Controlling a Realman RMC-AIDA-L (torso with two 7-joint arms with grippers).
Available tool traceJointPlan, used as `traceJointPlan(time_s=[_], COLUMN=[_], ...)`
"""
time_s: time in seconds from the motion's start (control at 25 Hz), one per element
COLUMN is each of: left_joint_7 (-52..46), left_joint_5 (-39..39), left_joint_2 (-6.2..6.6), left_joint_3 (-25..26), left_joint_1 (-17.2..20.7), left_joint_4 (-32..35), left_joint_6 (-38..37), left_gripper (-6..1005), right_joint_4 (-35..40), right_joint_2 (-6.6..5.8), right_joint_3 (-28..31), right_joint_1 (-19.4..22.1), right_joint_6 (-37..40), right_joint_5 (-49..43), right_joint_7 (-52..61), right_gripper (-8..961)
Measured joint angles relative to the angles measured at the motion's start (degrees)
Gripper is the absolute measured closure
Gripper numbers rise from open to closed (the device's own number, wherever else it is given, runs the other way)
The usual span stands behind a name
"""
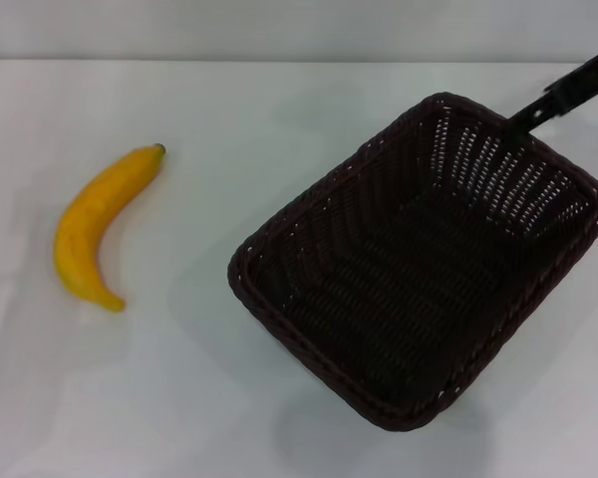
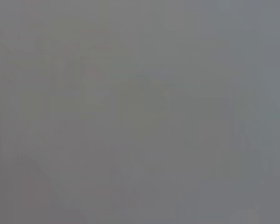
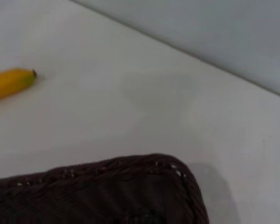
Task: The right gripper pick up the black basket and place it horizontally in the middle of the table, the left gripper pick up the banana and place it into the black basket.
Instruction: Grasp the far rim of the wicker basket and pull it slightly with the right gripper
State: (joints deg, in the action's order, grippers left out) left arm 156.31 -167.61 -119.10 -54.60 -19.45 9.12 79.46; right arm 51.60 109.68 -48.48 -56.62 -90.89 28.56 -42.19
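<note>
The black basket [image 1: 331, 207] is empty and sits diagonally at the right of the white table [image 1: 169, 398]. A shadow shows under its near corner. My right gripper [image 1: 524, 114] reaches in from the upper right, its black fingers on the basket's far rim. One corner of the basket fills the bottom of the right wrist view [image 3: 112, 186]. The banana [image 1: 92, 225] lies on the table at the left, stem pointing away, apart from the basket. Its stem end shows in the right wrist view [image 3: 11, 82]. My left gripper is out of view.
A grey wall [image 1: 299, 25] runs along the table's far edge. Bare tabletop lies between the banana and the basket. The left wrist view shows only a flat grey field.
</note>
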Motion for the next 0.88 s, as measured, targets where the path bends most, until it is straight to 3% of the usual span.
traceJointPlan(time_s=[0.44,0.88], left_joint_7=[-0.04,-0.04], left_joint_5=[0.00,-0.08], left_joint_2=[0.02,0.06], left_joint_3=[0.09,0.28], left_joint_1=[0.66,0.94], left_joint_4=[0.33,0.35], left_joint_6=[0.29,0.29], left_gripper=[127,127], right_joint_4=[-8.20,-12.98], right_joint_2=[4.47,4.79], right_joint_3=[-2.69,-7.58], right_joint_1=[-7.07,-10.58], right_joint_6=[5.27,6.32], right_joint_5=[-12.95,-15.62], right_joint_7=[2.73,4.23], right_gripper=[85,90])
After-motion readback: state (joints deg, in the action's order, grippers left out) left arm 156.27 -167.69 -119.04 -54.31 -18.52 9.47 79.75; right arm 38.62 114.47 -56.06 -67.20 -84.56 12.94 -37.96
